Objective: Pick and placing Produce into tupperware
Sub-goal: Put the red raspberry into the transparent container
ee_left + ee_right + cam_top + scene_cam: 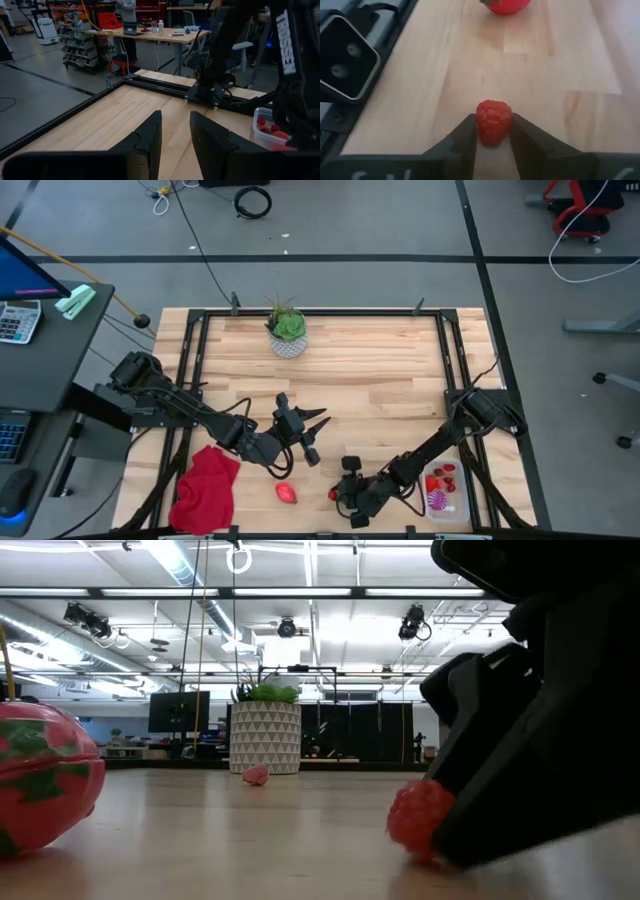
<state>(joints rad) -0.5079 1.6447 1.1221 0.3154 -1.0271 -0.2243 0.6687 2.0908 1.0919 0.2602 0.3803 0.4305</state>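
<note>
So the right gripper [493,131] is down at the table's 6 o'clock edge, fingers pinched onto a raspberry [493,121] that sits on the wood. At its 9 o'clock lies the larger strawberry [287,493]. The tupperware [447,492] is at its 3 o'clock, already holding red pieces. The left gripper [311,437] hangs near mid-table, fingers apart, nothing between them.
</note>
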